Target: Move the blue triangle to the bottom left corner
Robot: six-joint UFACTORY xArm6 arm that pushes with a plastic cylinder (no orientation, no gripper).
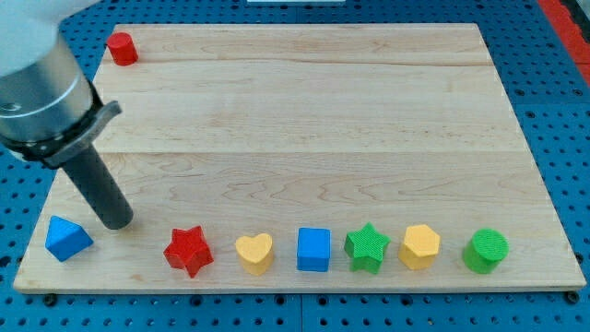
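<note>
Already the blue triangle (67, 238) sits near the worktop (304, 120) bottom-left corner, my tip (116, 221) just beside it. No hand exists, so nothing grips. Push gently, I think, avoiding the edge.

Blue triangle (67, 238), flat on board, bottom left corner

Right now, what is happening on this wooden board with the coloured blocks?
A robot arm with a dark rod is pushing blocks on a wooden board. My tip stands just to the upper right of the blue triangle, which already lies near the board's bottom left corner. Along the view's bottom sit a red star, yellow heart, blue cube, green star, yellow hexagon and green cylinder. A red cylinder sits at the top left.
</note>
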